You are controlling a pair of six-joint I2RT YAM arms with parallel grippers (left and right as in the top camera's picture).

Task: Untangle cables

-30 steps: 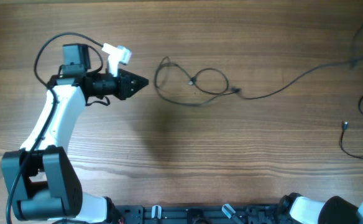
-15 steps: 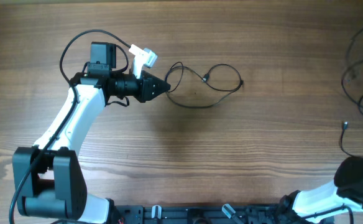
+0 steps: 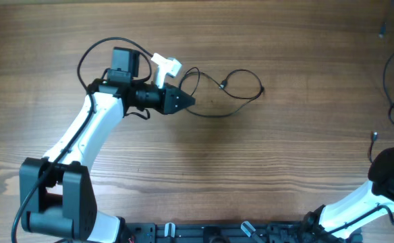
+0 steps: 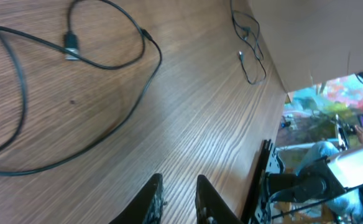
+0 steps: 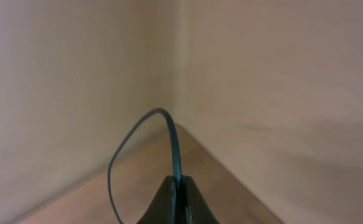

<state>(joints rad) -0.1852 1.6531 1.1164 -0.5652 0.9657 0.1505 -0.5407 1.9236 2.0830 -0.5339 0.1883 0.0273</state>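
Now, with your left gripper at the left edge of the looped cable, jaws narrowly apart and empty, spread them wider and straddle one strand only, while your right gripper, well right of that loop, pinches a second cable.

Overhead: right arm cut by the lower-right corner; cables run off the right edge. Right wrist: right pincer cropped at bottom; its pinched cable exits below, blurred.
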